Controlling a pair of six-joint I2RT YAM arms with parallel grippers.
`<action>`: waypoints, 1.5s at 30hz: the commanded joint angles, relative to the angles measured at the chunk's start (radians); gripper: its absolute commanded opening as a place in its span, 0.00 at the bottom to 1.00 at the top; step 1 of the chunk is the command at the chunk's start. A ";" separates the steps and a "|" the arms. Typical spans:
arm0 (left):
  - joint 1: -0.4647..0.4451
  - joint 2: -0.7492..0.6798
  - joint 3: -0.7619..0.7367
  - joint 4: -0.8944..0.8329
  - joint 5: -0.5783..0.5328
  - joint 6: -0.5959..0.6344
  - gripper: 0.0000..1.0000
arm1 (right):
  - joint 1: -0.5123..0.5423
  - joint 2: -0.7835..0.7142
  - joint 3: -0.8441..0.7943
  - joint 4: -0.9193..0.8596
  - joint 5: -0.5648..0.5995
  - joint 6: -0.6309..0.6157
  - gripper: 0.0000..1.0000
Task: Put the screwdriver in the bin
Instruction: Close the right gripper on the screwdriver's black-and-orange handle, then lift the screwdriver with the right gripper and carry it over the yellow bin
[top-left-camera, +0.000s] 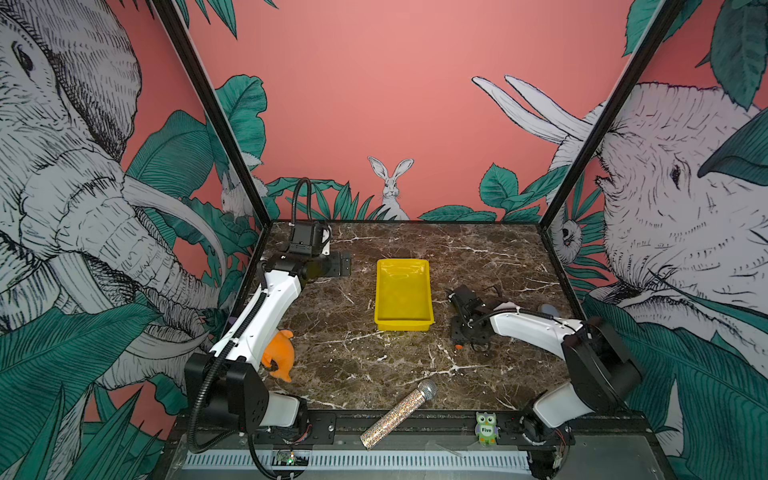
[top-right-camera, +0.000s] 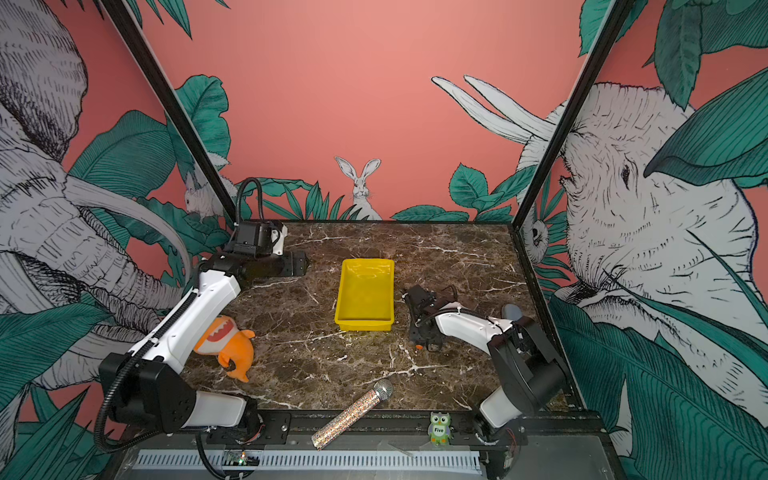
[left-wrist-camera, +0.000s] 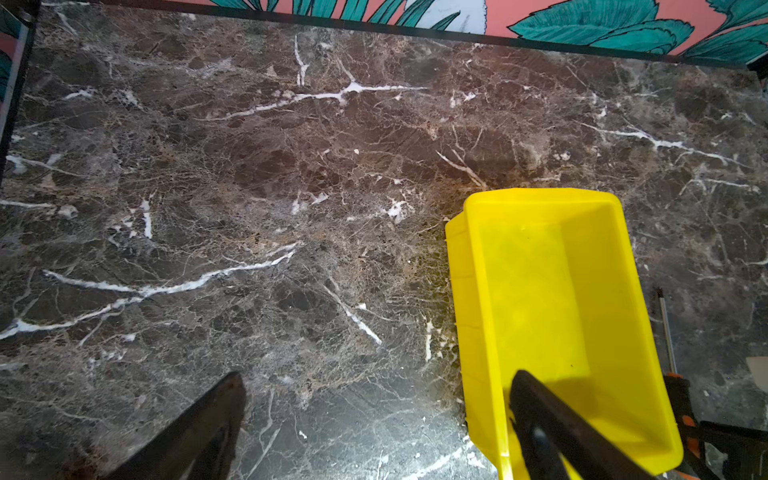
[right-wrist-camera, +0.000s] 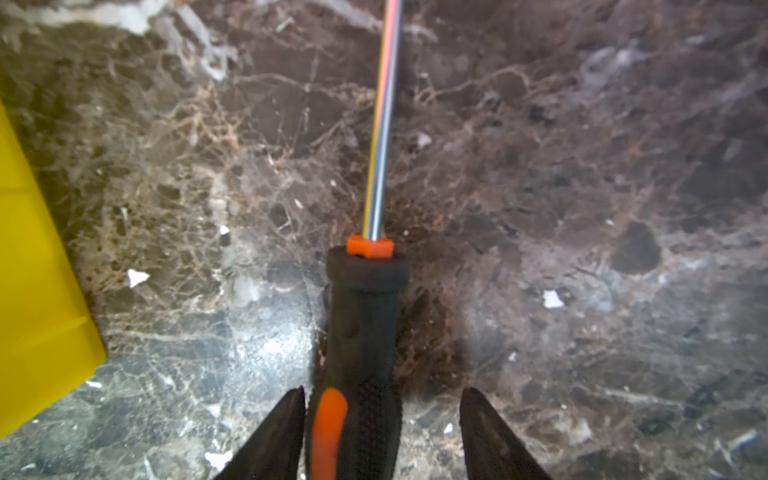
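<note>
— So, where's the screwdriver (right-wrist-camera: 361, 332)?
— Lying on the marble table (top-left-camera: 353, 374), just right of the bin (top-left-camera: 403, 325). My right gripper (right-wrist-camera: 382, 390) straddles its handle, jaws apart, not clamped. My left gripper (left-wrist-camera: 376, 376) hangs near the bin, jaws spread.

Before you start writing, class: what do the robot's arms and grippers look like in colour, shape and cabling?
The left arm and right arm have smooth white shells joined by boxy black housings. A black ribbed hose runs along the left arm; a thinner black cable crosses the right. The left gripper and right gripper have dark, tapering fingers.
</note>
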 joint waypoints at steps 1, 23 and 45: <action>0.004 -0.040 -0.016 -0.022 -0.022 0.019 1.00 | -0.005 0.029 0.004 0.005 -0.016 0.012 0.56; 0.004 -0.069 -0.013 -0.043 -0.099 0.051 1.00 | -0.007 0.044 0.100 -0.108 0.003 -0.099 0.00; 0.005 -0.043 0.012 -0.077 -0.079 0.073 1.00 | -0.001 -0.055 0.397 -0.256 0.033 -0.241 0.02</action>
